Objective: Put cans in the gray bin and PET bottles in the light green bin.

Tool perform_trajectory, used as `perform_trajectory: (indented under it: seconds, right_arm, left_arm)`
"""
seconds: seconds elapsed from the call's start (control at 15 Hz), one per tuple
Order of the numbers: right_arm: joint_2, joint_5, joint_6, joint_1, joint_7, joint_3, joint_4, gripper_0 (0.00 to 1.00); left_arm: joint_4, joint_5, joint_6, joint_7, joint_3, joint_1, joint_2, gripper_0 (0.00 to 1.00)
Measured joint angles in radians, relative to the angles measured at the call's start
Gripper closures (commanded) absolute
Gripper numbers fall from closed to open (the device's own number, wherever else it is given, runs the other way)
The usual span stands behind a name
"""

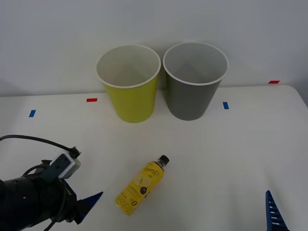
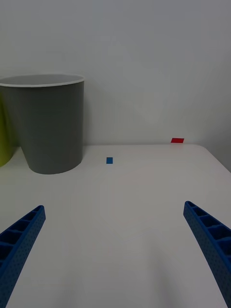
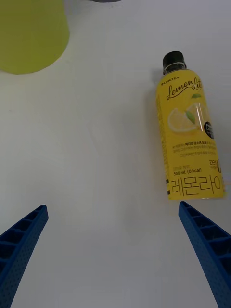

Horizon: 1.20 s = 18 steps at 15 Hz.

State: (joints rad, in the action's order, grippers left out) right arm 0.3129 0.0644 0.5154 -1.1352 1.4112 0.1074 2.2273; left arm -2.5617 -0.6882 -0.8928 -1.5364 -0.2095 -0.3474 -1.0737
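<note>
Plastic lemon-tea bottle (image 1: 142,185), yellow label, black cap, lies lower centre on smooth white worktop (image 1: 231,159). Tapered light green bin (image 1: 129,83) and gray bin (image 1: 194,80) stand upper centre. Left pincer (image 3: 113,255) and right pincer (image 2: 115,250): ribbed blue fingers spread, empty.

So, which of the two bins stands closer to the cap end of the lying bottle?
The two are about equally close. The bottle lies with its black cap pointing up toward the gray bin; the light green bin stands beside it, further to the robot's left.
</note>
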Motion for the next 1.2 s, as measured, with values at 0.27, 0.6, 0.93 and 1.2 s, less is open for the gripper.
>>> perform_trajectory:
  seconds: [0.27,0.6,0.93,1.2]
  right_arm:
    - [0.0,0.0,0.0,0.0,0.0,0.0,0.0,0.0]
    - [0.0,0.0,0.0,0.0,0.0,0.0,0.0,0.0]
    - [0.0,0.0,0.0,0.0,0.0,0.0,0.0,0.0]
    - [0.0,0.0,0.0,0.0,0.0,0.0,0.0,0.0]
  left_arm:
    - [0.0,0.057,-0.113,0.005,-0.101,0.145,0.001,0.0]
    - [0.001,0.073,-0.173,0.034,-0.193,0.255,0.009,0.0]
    - [0.003,0.077,-0.366,0.07,-0.205,0.331,0.124,0.0]
    - [0.005,0.151,-0.509,0.097,-0.275,0.414,0.213,0.0]
